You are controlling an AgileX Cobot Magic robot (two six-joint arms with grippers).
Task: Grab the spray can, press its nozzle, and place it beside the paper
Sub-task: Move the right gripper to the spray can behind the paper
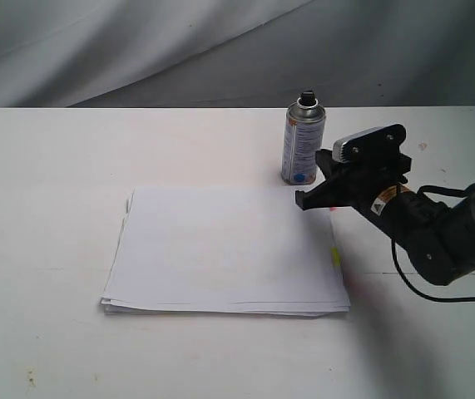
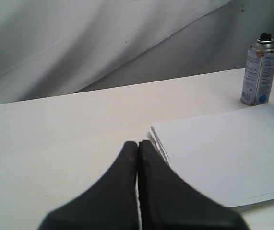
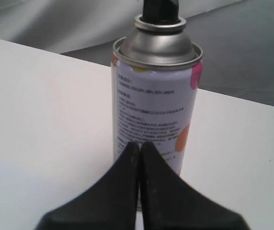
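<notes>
On the white table, seen from the exterior view, the spray can stands upright at about 1 o'clock from the middle of the paper stack, just past the stack's far right corner. Whether its base touches the sheets cannot be told. The black nozzle sits on the can's silver dome, with nothing on it, and a blue dot shows near the base. The right gripper is at roughly 5 o'clock from the can, its black fingers pointing toward 9 o'clock with their tips over the stack's right far corner. In the right wrist view the two fingers are pressed together with no gap and nothing between them, and they point at the lower part of the can's printed body. Contact with the can cannot be told. A yellow tab sticks out of the stack's right edge. A black cable loops on the table beneath the right arm. The left gripper appears only in its own wrist view, its fingers also closed flat against each other and empty above bare table, near a corner of the paper. A grey cloth hangs behind the table.
</notes>
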